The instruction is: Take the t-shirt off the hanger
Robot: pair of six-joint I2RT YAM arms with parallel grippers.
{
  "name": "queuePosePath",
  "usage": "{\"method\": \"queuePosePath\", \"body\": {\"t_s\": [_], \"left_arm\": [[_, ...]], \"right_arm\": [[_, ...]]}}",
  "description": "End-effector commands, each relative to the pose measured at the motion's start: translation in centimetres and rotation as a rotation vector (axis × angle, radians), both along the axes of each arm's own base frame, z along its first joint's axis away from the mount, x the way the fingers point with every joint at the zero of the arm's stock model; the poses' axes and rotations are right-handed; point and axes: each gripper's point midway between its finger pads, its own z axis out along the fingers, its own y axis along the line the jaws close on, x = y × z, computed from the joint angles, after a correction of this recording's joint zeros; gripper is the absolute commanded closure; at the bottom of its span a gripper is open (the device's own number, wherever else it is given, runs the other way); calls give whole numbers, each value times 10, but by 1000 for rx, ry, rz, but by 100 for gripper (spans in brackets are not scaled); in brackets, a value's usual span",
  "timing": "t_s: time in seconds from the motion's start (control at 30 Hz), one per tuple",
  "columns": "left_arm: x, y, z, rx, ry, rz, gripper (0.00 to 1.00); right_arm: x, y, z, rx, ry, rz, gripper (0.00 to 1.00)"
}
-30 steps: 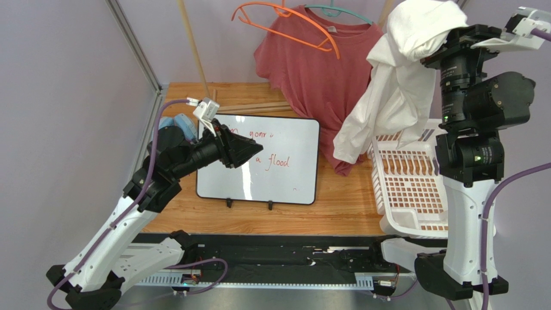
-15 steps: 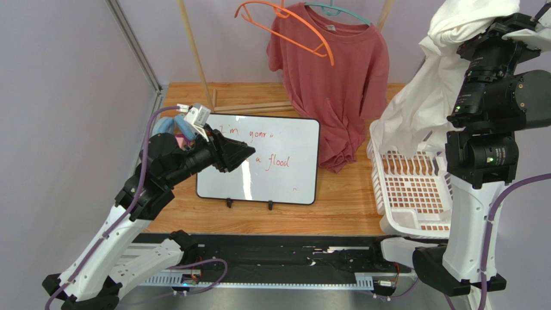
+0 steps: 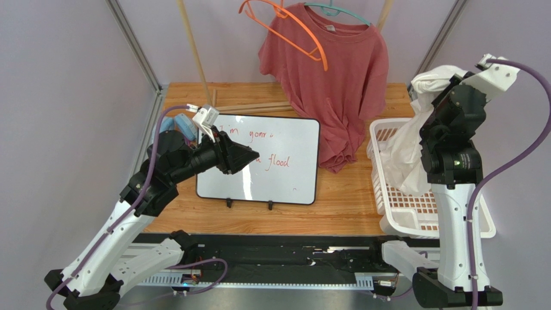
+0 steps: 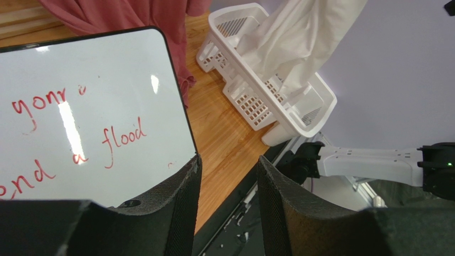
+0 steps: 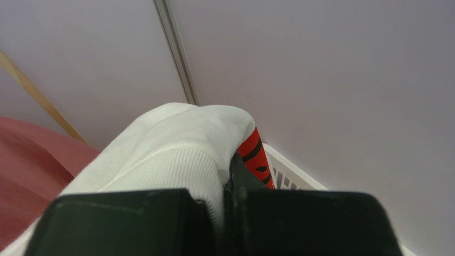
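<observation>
A white t-shirt (image 3: pixel 409 147) hangs from my right gripper (image 3: pixel 432 89), which is shut on its bunched collar (image 5: pixel 176 146); its lower part drapes into the white basket (image 3: pixel 414 218). In the right wrist view my gripper (image 5: pixel 227 186) pinches the ribbed cloth, with a red and black print beside it. An empty orange hanger (image 3: pixel 292 29) hangs at the back. A red t-shirt (image 3: pixel 336 84) hangs on a teal hanger (image 3: pixel 337 10). My left gripper (image 3: pixel 249 155) is open and empty above the whiteboard (image 3: pixel 284 177); the left wrist view shows it (image 4: pixel 227 176) holding nothing.
The whiteboard (image 4: pixel 80 106) with red writing stands on the wooden table. The basket (image 4: pixel 251 104) stands at the right edge. Wooden rack poles (image 3: pixel 194 48) rise at the back. A blue object (image 3: pixel 184 126) lies behind my left arm.
My right arm has swung down and to the right with the white t-shirt, from high above to over the basket. The red t-shirt sways slightly. The left arm barely moved.
</observation>
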Motion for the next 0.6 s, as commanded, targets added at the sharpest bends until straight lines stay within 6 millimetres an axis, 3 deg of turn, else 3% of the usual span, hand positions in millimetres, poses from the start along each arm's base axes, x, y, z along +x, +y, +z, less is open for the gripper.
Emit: {"method": "queuePosePath", "body": {"t_s": [0.0, 0.03, 0.07, 0.13, 0.17, 0.23, 0.33, 0.43, 0.57], "left_arm": [[-17, -4, -2, -34, 22, -79, 52], [-18, -6, -6, -40, 31, -88, 52], [-24, -6, -5, -53, 29, -106, 52], [-27, -7, -10, -71, 52, -115, 53], [-31, -6, -8, -86, 49, -125, 53], [-36, -6, -12, -106, 66, -138, 53], [-43, -3, -9, -141, 66, -142, 53], [-53, 0, 6, -179, 46, -163, 53], [-67, 4, 25, -253, 38, -189, 53]], "right_arm": [[-25, -10, -38, 130, -27, -53, 100], [-22, -7, -53, 165, -20, -38, 100], [-18, -3, -79, 185, 44, -24, 100], [-12, 6, -107, 245, 90, 14, 100], [-17, -2, -135, 274, 163, -30, 100], [-19, -2, -161, 358, 173, -56, 100], [-25, 0, -220, 470, 285, -78, 100], [-31, -6, -280, 613, 375, -148, 100], [-42, -1, -336, 854, 477, -281, 100]]}}
